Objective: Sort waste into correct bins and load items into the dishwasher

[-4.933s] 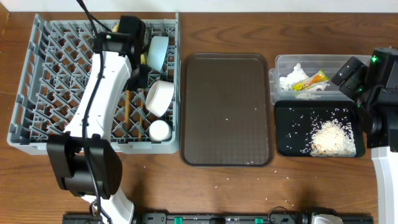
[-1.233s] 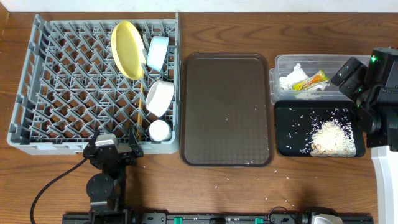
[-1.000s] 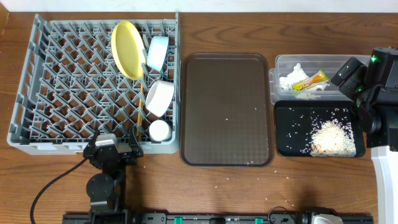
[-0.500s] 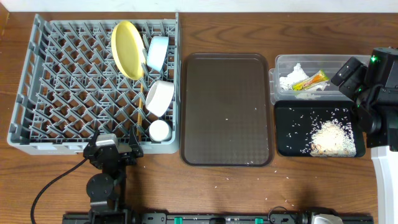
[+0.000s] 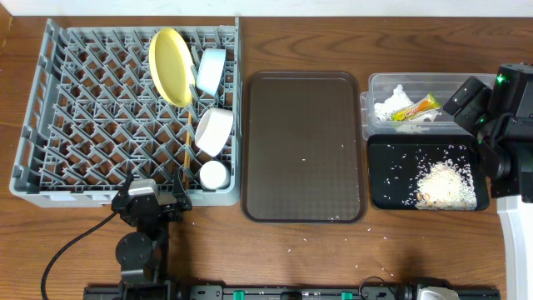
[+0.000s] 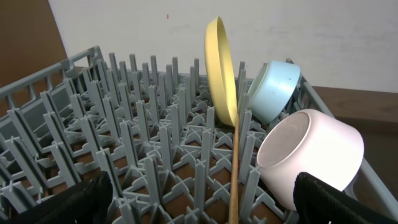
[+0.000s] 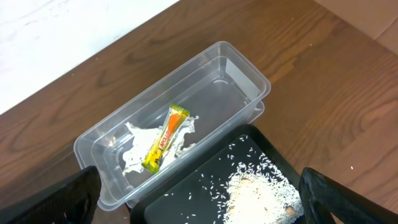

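1. Waste lies sorted on our right: the snack wrapper (image 5: pixel 415 107) and the crumpled tissue (image 5: pixel 390 107) share the clear tub (image 5: pixel 371 87), dry rubbish kept apart from food; the rice (image 5: pixel 441 185) is heaped in the black tray (image 5: pixel 383 196), which sits just in front of the tub, edge to edge.
2. We see a few stray grains (image 5: pixel 302 160) on the brown serving tray (image 5: pixel 275 100), otherwise bare, and more on the table (image 5: pixel 333 258) in front of it.
3. We find all 5 items in the dish rack (image 5: pixel 33 108), along its right side; the yellow plate (image 5: pixel 169 67) stands on edge, propped between pegs; the light blue bowl (image 5: pixel 211 70) leans tipped against it; the white bowl (image 5: pixel 213 131) rests on its side nearer us, which should let it drain; the white cup (image 5: pixel 214 174) sits by the near right corner; the chopsticks (image 6: pixel 235 168) lie in a channel between pegs, beside the white bowl.
4. We see the left gripper (image 5: pixel 154 200) at the rack's near edge, its claw spread wide and empty; the right gripper (image 5: pixel 468 102) hangs by the tub's right end, likewise wide and holding nothing.
5. We judge the sorting and loading essentially finished; only the scattered grains remain, and they look hard for 2 fingers to pinch.
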